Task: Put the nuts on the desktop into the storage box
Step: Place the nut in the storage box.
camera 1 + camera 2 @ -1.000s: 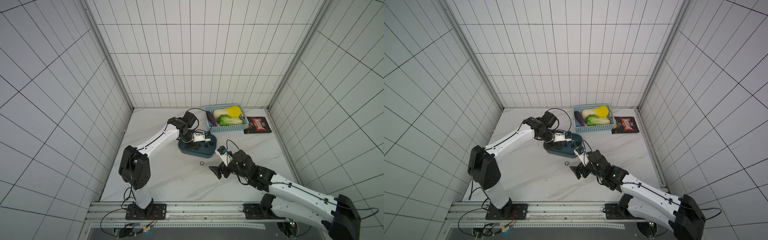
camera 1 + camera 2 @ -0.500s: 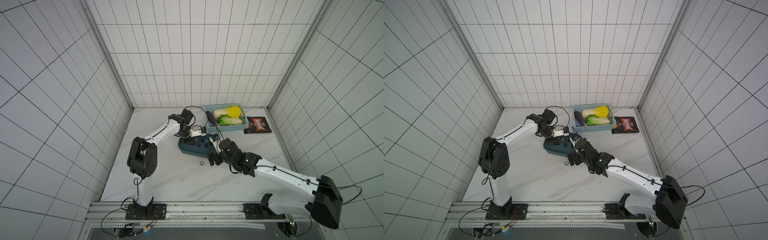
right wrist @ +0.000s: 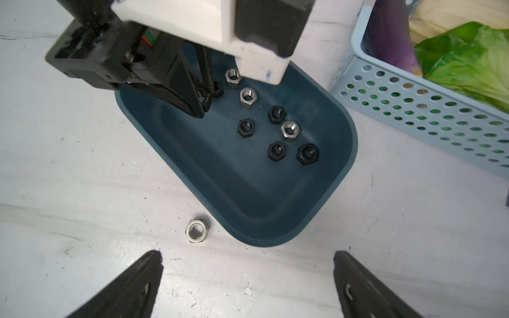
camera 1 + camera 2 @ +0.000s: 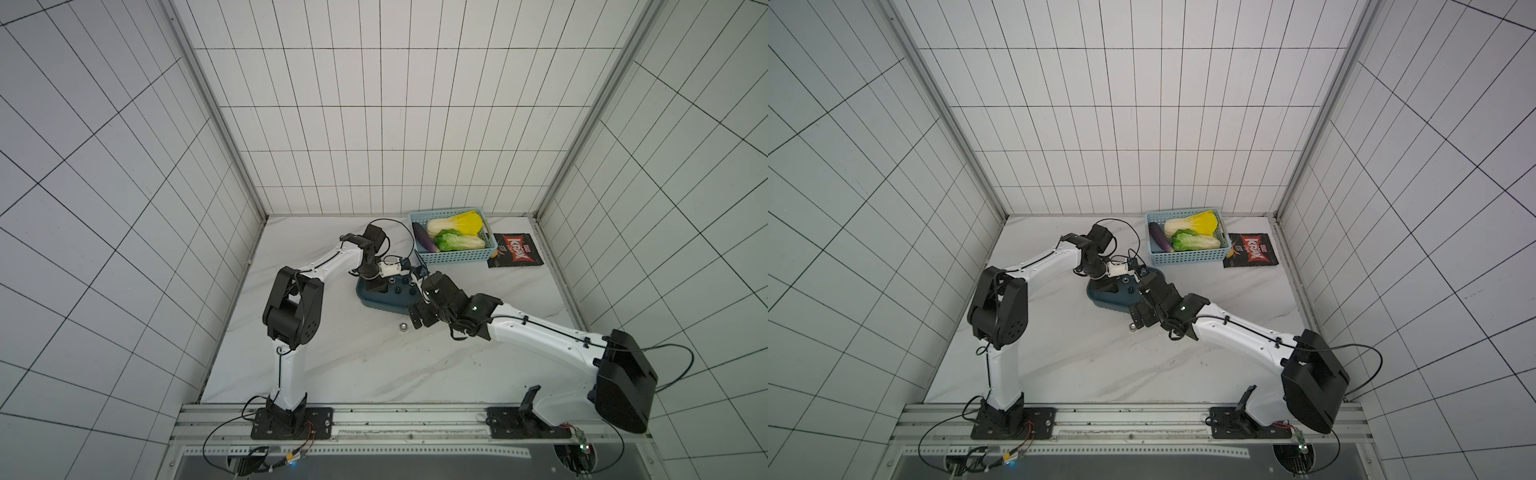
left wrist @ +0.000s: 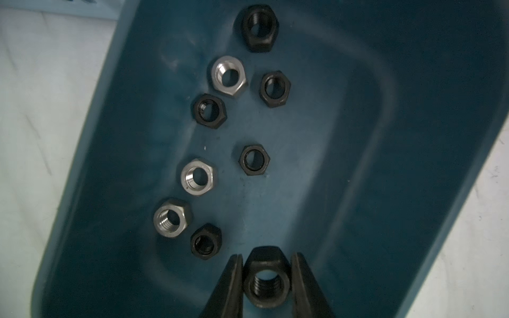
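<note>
The teal storage box (image 4: 376,305) (image 3: 248,179) holds several nuts, black and silver, among them a silver one (image 5: 230,77) and a black one (image 3: 246,128). My left gripper (image 5: 267,256) hangs low over one end of the box, shut on a black nut (image 5: 266,286); its fingers (image 3: 202,102) also show in the right wrist view. One silver nut (image 3: 197,227) (image 4: 402,327) (image 4: 1133,326) lies on the desktop (image 4: 353,365) just outside the box's near wall. My right gripper (image 3: 248,256) (image 4: 417,318) is open and empty above the desktop, close beside that nut.
A light blue perforated basket (image 4: 453,255) with an eggplant and leafy vegetables stands behind the box, nearly touching it. A dark snack packet (image 4: 515,255) lies flat to the basket's right. Tiled walls close in the desktop on three sides.
My right arm has stretched forward and left, bringing its open gripper up to the box and the loose silver nut. The left gripper has come down lower over the box, still shut.
</note>
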### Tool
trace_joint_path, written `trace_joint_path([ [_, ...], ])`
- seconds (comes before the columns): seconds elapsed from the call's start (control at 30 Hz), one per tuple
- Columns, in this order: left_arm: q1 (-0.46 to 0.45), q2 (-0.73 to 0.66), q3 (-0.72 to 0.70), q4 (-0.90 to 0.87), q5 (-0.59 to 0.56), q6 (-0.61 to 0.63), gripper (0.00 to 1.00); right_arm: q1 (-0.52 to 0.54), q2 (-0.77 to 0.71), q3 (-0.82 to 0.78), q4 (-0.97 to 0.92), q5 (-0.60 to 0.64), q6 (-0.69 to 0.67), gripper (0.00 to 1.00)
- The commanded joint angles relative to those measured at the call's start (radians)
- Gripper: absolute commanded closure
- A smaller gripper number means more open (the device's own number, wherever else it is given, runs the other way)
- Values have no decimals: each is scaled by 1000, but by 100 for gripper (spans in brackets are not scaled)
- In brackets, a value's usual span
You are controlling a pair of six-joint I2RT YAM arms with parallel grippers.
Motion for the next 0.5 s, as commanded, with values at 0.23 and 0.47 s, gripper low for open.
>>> trace_joint_path([
  [0.23, 3, 56, -28, 78, -15, -26, 74, 7, 3, 41, -27, -1, 22, 0],
  [0.47, 0, 89, -25, 88, -34, -49, 74, 6, 1, 38, -38, -10, 24, 1],
])
